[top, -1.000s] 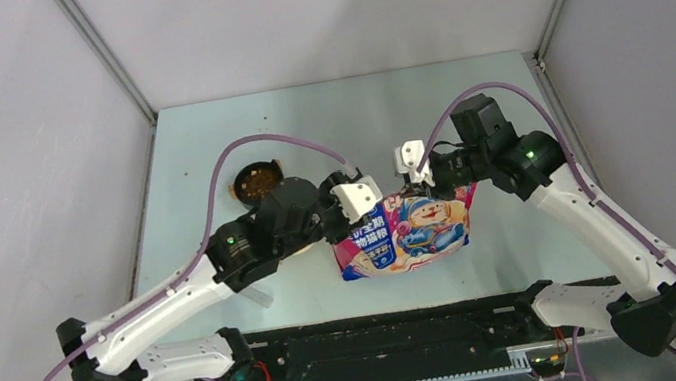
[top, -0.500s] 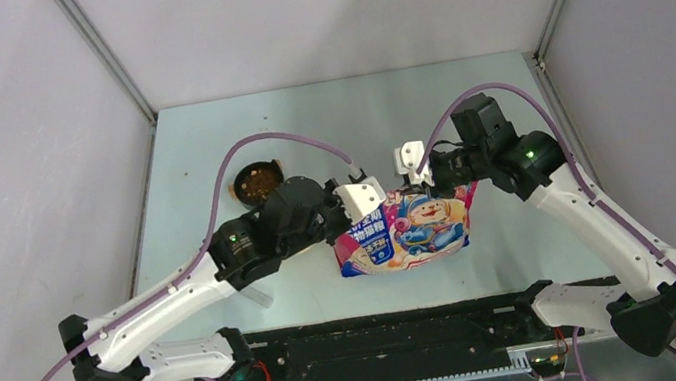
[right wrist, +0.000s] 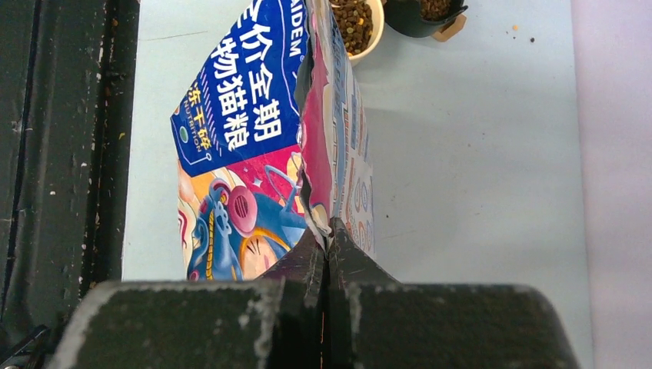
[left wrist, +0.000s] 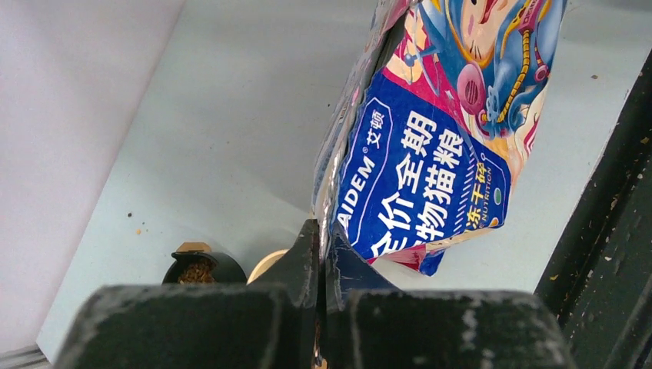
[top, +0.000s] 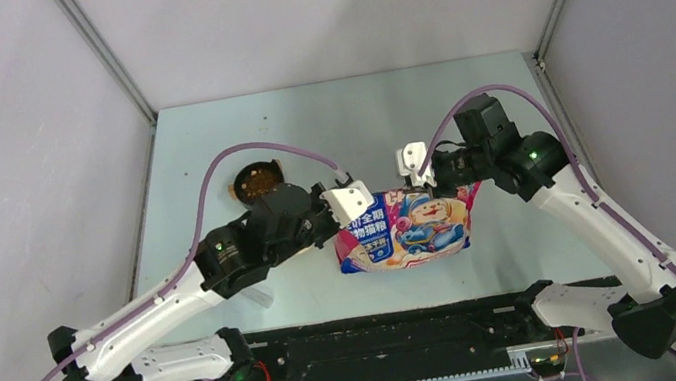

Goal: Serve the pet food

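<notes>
1. Glossy blue and pink on the bag (top: 406, 231), with a cartoon figure and white and yellow lettering.
2. Dark brown for the pet food (right wrist: 352, 19), cream for its bowl (right wrist: 377, 34).
3. Black on the cup (right wrist: 411, 21).
4. Pale blue-grey across the surface (top: 304, 125).
5. Purple along the cables (top: 237, 152).

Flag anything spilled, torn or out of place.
A few crumbs lie loose on the table beside the dark bowl. The bag has a ragged, torn-looking top edge. Otherwise nothing stands out.

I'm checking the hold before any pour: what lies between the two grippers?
The pet-food bag spans that stretch, with the left gripper and the right gripper each shut on an edge of it. The top view shows this.
</notes>
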Motion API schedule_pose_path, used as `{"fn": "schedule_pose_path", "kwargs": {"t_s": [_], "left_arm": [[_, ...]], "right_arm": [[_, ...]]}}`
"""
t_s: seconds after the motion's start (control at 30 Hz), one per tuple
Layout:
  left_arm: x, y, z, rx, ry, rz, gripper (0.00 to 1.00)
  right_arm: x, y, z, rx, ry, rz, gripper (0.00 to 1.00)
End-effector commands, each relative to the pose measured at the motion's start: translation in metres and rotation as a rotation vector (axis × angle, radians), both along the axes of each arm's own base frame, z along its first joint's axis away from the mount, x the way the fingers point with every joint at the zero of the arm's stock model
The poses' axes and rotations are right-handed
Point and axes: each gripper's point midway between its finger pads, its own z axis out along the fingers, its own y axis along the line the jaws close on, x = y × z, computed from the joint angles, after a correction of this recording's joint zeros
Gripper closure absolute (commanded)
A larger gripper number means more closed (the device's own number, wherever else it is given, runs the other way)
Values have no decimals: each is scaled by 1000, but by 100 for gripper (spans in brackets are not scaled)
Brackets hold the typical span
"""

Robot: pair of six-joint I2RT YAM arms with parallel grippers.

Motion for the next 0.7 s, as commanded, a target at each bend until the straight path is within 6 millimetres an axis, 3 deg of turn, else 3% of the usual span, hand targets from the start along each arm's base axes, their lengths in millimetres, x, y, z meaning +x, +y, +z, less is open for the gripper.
{"fn": "schedule_pose_path", "kwargs": {"t_s": [0.0, 0.13, 0.3, 0.47, 0.5, 0.6, 0.67], "left_arm": [[14, 21, 5, 36, -36, 110, 100], [6, 20, 25, -41, -56, 63, 100], [0, 15, 30, -81, -61, 21, 100], [-5, 4, 27, -98, -39, -26, 100], [-5, 3, 27, -99, -38, -29, 100], [-7, -1, 27, -108, -36, -50, 100], [-7, -1, 28, -112, -40, -53, 100]], "right_arm": [[-8, -1, 48, 98, -142, 27, 100], [-9, 2, 48, 104, -133, 35, 100], [-25, 33, 48, 191, -52, 133, 66], [-41, 61, 36, 191, -27, 209, 52], [-36, 64, 31, 180, -26, 199, 49], [-29, 75, 20, 147, -21, 178, 48], [-19, 79, 18, 141, -28, 136, 60]]}}
